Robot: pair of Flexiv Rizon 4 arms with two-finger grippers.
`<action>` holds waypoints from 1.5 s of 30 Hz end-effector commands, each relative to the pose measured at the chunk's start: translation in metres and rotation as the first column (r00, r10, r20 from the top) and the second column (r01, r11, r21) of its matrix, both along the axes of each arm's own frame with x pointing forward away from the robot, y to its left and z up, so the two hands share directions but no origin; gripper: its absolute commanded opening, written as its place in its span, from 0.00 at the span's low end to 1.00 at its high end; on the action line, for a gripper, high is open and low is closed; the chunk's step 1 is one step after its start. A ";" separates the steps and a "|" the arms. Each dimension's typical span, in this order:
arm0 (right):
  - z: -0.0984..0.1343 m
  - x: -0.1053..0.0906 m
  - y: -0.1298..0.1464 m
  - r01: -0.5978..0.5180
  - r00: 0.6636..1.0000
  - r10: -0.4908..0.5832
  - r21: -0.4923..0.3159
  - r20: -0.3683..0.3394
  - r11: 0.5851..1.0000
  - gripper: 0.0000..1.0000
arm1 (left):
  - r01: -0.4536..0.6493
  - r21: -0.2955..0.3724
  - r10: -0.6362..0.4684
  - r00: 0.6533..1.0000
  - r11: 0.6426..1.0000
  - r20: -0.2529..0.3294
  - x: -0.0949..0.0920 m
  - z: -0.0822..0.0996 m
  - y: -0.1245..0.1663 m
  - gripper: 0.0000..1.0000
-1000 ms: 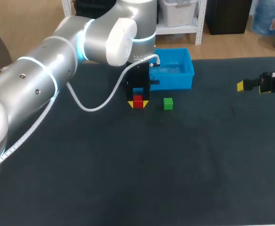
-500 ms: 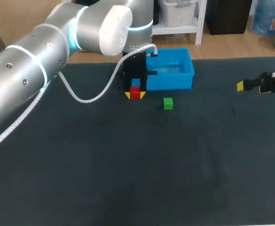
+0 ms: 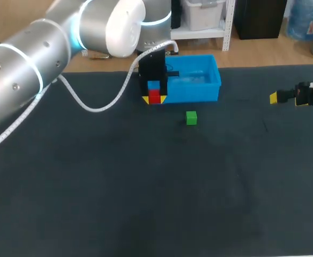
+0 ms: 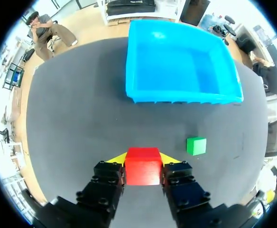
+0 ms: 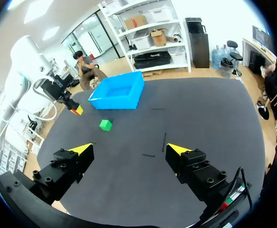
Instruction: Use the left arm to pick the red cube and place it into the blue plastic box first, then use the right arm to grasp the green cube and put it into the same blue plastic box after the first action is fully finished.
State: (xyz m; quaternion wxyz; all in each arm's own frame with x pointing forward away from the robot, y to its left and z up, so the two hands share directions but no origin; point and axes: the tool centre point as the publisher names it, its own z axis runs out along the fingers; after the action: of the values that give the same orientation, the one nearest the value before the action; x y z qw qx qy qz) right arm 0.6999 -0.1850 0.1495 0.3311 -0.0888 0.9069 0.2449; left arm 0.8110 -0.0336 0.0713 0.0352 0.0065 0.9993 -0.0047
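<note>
Two cubes are in play, and only one appears to be off the table (image 3: 146, 187). The left hand (image 3: 155, 100) is clenched on the red cube (image 3: 155, 96), a yellow tip pressed to each side, holding it just outside the blue plastic box (image 3: 213, 88), which lies toward its 1 o'clock. The lift looks meant to carry the cube over the box's near wall. The green cube (image 3: 191, 118) sits on the table at the red one's 4 o'clock, apart from the box. The right hand (image 3: 285, 98) hangs released, fingers spread, out at the table's 3 o'clock edge, probably parked clear of the left arm's path until the first drop is finished.
</note>
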 end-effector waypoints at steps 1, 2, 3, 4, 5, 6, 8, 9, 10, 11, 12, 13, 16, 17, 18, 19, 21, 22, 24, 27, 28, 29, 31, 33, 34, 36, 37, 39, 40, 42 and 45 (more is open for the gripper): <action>0.000 0.000 0.000 -0.001 1.000 0.001 -0.001 -0.001 1.000 1.00 | 0.006 0.002 -0.006 1.000 1.000 0.009 -0.002 0.008 0.001 0.00; 0.000 0.000 0.000 -0.001 1.000 0.001 -0.001 -0.001 1.000 1.00 | 0.008 0.002 -0.008 1.000 1.000 0.012 -0.001 0.011 0.001 0.00; 0.000 0.000 0.000 -0.001 1.000 0.001 -0.001 -0.001 1.000 1.00 | 0.009 0.002 -0.009 1.000 1.000 0.014 0.000 0.012 0.002 0.00; 0.000 0.000 0.000 -0.001 1.000 0.001 -0.001 -0.001 1.000 1.00 | 0.009 0.002 -0.009 1.000 1.000 0.017 0.000 0.013 0.002 0.00; 0.000 0.000 0.000 -0.001 1.000 0.001 -0.001 -0.001 1.000 1.00 | 0.009 0.002 -0.009 1.000 1.000 0.018 0.001 0.014 0.003 0.00; 0.000 0.000 0.000 -0.001 1.000 0.001 -0.001 -0.001 1.000 1.00 | 0.011 0.001 -0.011 1.000 1.000 0.022 0.001 0.016 0.003 0.00; 0.000 0.000 0.000 -0.001 1.000 0.001 -0.001 -0.001 1.000 1.00 | 0.014 0.001 -0.014 1.000 1.000 0.025 0.002 0.018 0.003 0.00; 0.000 0.000 0.000 -0.001 1.000 0.001 -0.001 -0.001 1.000 1.00 | 0.018 -0.002 -0.018 0.999 1.000 0.029 0.003 0.022 0.003 0.00; 0.000 0.000 0.000 -0.001 1.000 0.001 -0.001 -0.001 1.000 1.00 | 0.020 -0.003 -0.020 0.999 1.000 0.032 0.004 0.024 0.003 0.00; 0.000 0.000 0.000 -0.001 1.000 0.001 -0.001 -0.001 1.000 1.00 | 0.023 -0.005 -0.023 0.999 1.000 0.036 0.005 0.026 0.003 0.00; 0.000 0.000 0.000 -0.001 1.000 0.001 -0.001 -0.001 1.000 1.00 | 0.025 -0.007 -0.025 0.999 1.000 0.040 0.006 0.028 0.002 0.00; 0.000 0.000 0.000 -0.001 1.000 0.001 -0.001 -0.001 1.000 1.00 | 0.028 -0.009 -0.028 0.999 1.000 0.044 0.007 0.030 0.002 0.00; 0.000 0.000 0.000 -0.001 1.000 0.001 -0.001 -0.001 1.000 1.00 | 0.037 -0.014 -0.036 0.998 0.999 0.059 0.011 0.038 0.002 0.00; 0.000 0.000 0.000 -0.001 1.000 0.001 -0.001 -0.001 1.000 1.00 | 0.039 -0.016 -0.038 0.997 0.999 0.065 0.012 0.040 0.001 0.00; 0.000 0.000 0.000 -0.001 1.000 0.001 -0.001 -0.001 1.000 1.00 | 0.042 -0.019 -0.040 0.997 0.999 0.071 0.014 0.042 0.001 0.00; 0.000 0.000 0.000 -0.001 1.000 0.001 -0.001 -0.001 1.000 1.00 | 0.045 -0.022 -0.043 0.996 0.999 0.077 0.016 0.044 0.000 0.00; 0.000 0.000 0.000 -0.001 1.000 0.001 -0.001 -0.001 1.000 1.00 | 0.052 -0.030 -0.050 0.995 0.998 0.091 0.019 0.049 -0.002 0.00; 0.000 0.000 0.000 -0.001 1.000 0.001 -0.001 -0.001 1.000 1.00 | 0.059 -0.041 -0.054 0.994 0.997 0.099 0.021 0.052 -0.003 0.00; 0.000 0.000 0.000 -0.001 1.000 0.001 -0.001 -0.001 1.000 1.00 | 0.066 -0.052 -0.060 0.992 0.996 0.113 0.024 0.059 -0.006 0.00; 0.000 0.000 0.000 -0.001 1.000 0.001 -0.001 -0.001 1.000 1.00 | 0.081 -0.068 -0.071 0.988 0.994 0.134 0.029 0.069 -0.012 0.00; 0.000 0.000 0.000 -0.001 1.000 0.001 -0.001 -0.001 1.000 1.00 | 0.085 -0.069 -0.075 0.987 0.994 0.142 0.031 0.071 -0.013 0.00; 0.000 0.000 0.000 -0.001 1.000 0.001 -0.001 -0.001 1.000 1.00 | 0.091 -0.069 -0.080 0.986 0.993 0.149 0.032 0.074 -0.014 0.00; 0.000 0.000 0.000 -0.001 1.000 0.001 -0.001 -0.001 1.000 1.00 | 0.096 -0.068 -0.084 0.984 0.993 0.160 0.035 0.078 -0.015 0.00; 0.000 0.000 0.000 -0.001 1.000 0.001 -0.001 -0.001 1.000 1.00 | 0.101 -0.074 -0.087 0.982 0.992 0.169 0.038 0.081 -0.017 0.00; 0.000 0.000 0.000 -0.001 1.000 0.001 -0.001 -0.001 1.000 1.00 | 0.103 -0.077 -0.089 0.981 0.992 0.174 0.039 0.082 -0.018 0.00; 0.000 0.000 0.000 -0.001 1.000 0.001 -0.001 -0.001 1.000 1.00 | 0.108 -0.083 -0.091 0.979 0.991 0.183 0.041 0.085 -0.020 0.00; 0.000 0.000 0.000 -0.001 1.000 0.001 -0.001 -0.001 1.000 1.00 | 0.112 -0.088 -0.093 0.977 0.990 0.191 0.043 0.086 -0.020 0.00; 0.000 0.000 0.000 -0.001 1.000 0.001 -0.001 -0.001 1.000 1.00 | 0.121 -0.102 -0.098 0.974 0.987 0.205 0.046 0.091 -0.022 0.00; 0.000 0.000 0.000 -0.001 1.000 0.001 -0.001 -0.001 1.000 1.00 | 0.120 -0.108 -0.095 0.973 0.987 0.209 0.047 0.093 -0.023 0.00; 0.000 0.000 0.000 -0.001 1.000 0.001 -0.001 -0.001 1.000 1.00 | 0.126 -0.126 -0.095 0.970 0.984 0.226 0.051 0.099 -0.025 0.00; 0.000 0.000 0.000 -0.001 1.000 0.001 -0.001 -0.001 1.000 1.00 | 0.137 -0.140 -0.099 0.963 0.981 0.250 0.056 0.108 -0.027 0.00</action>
State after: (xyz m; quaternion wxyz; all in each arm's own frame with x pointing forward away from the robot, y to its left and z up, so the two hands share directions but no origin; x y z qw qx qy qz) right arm 0.6999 -0.1850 0.1495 0.3311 -0.0888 0.9069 0.2449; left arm 0.8661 -0.0633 0.1757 0.1557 0.0609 0.9827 -0.0802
